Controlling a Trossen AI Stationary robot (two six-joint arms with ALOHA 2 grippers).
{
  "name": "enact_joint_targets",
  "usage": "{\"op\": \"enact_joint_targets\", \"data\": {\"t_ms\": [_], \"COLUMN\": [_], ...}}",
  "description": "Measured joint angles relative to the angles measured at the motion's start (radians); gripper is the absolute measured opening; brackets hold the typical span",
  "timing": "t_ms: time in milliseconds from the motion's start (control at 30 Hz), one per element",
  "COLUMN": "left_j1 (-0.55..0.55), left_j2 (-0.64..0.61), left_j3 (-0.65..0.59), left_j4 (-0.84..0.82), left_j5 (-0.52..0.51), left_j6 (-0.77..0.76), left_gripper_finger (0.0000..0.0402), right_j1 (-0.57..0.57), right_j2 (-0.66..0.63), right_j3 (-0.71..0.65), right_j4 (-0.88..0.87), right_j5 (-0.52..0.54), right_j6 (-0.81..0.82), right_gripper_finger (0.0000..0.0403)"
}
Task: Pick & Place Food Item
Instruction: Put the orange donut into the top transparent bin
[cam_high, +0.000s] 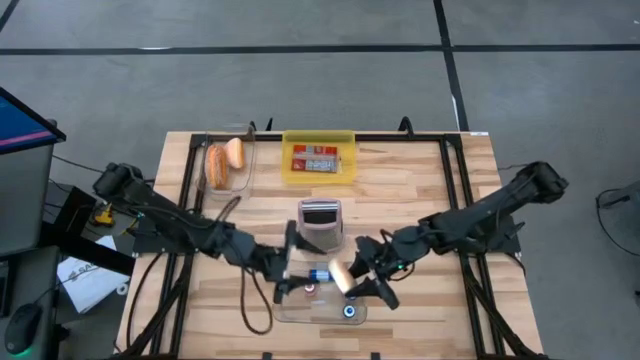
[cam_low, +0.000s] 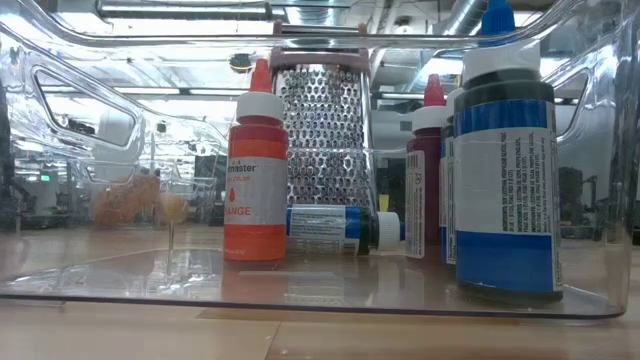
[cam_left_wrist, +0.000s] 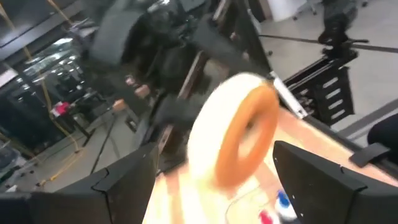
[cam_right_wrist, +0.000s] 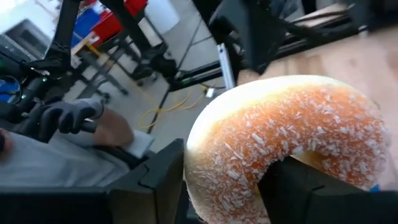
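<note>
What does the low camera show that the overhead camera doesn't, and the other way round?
Only the low view shows the orange-labelled bottle standing upright beside the metal grater and the tall blue bottle.

Only the high view shows both arms, the right end effector closed on the donut, the left end effector facing it, and the yellow tray.

Both show the grater, the clear bin and the blue bottle lying down.

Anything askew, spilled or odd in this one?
One blue bottle lies on its side in the clear tray while the others stand upright. No spill shows. The right gripper holds a doughnut up between both arms, facing the open left gripper.
</note>
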Motion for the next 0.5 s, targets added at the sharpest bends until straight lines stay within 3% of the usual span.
{"op": "enact_joint_targets", "data": {"t_ms": [267, 500], "left_j1": [-0.075, -0.068], "left_j2": [0.133, 0.162], "left_j3": [0.162, 0.193], "left_j4": [-0.065, -0.065], "left_j5": [0.005, 0.049], "left_j6": [0.016, 0.018], "left_gripper_finger": [0.0316, 0.0315], "right_j1": [0.025, 0.036], "right_j2": [0.044, 0.072], "right_j3": [0.000, 0.004], "right_j4": [0.101, 0.158], "right_j5": [-0.089, -0.093], "right_j6": [0.052, 0.059], "right_gripper_finger": [0.0181, 0.0180]}}
